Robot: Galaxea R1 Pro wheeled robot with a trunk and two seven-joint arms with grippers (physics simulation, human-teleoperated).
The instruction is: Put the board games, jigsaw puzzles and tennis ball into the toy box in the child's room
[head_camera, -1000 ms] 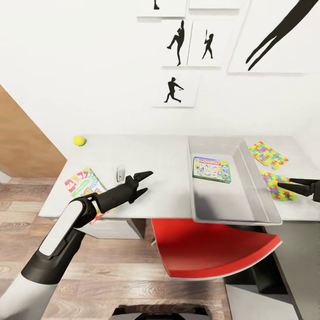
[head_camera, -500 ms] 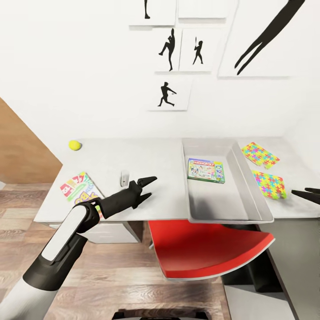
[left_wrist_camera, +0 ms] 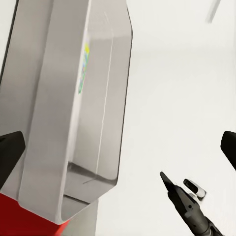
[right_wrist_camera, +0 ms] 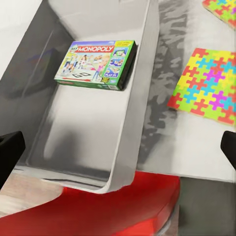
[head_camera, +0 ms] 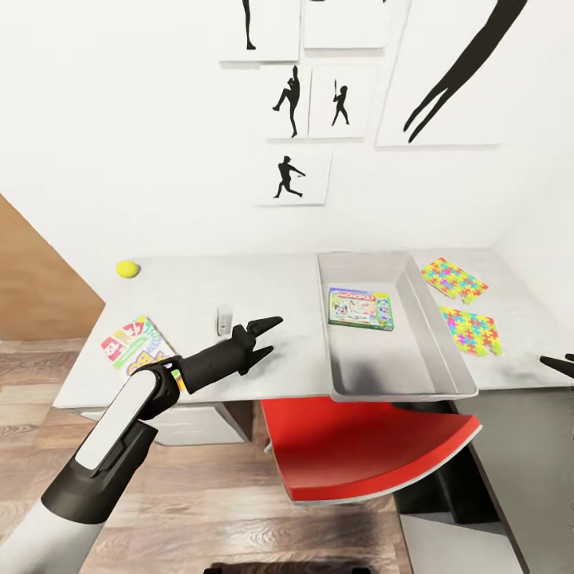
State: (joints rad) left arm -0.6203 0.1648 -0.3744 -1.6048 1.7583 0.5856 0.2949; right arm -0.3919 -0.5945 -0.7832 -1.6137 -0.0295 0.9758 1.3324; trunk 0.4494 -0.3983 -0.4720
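— Over the desk's front edge, how did the left gripper (head_camera: 261,336) stand?

— Jaws apart, empty, near the Skip-Bo box (head_camera: 133,345) at the front left corner. The right gripper (head_camera: 558,365) barely showed; I could not tell its state.

— And the rest?

— The glossy Monopoly box (right_wrist_camera: 97,63) lay flat in the smooth grey toy box (head_camera: 446,368); the thin jigsaw puzzles (head_camera: 472,330) beside it; the fuzzy tennis ball (head_camera: 127,269) at the back left corner. I'd pinch the Skip-Bo's overhanging edge.

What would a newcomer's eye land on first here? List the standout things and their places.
The bright red curved chair seat juts out under the pale grey table. Above it, the light grey open-topped toy box holds a green-and-white Monopoly box. Two multicoloured jigsaw squares lie to the box's right, and a small yellow-green tennis ball sits at the far left corner.
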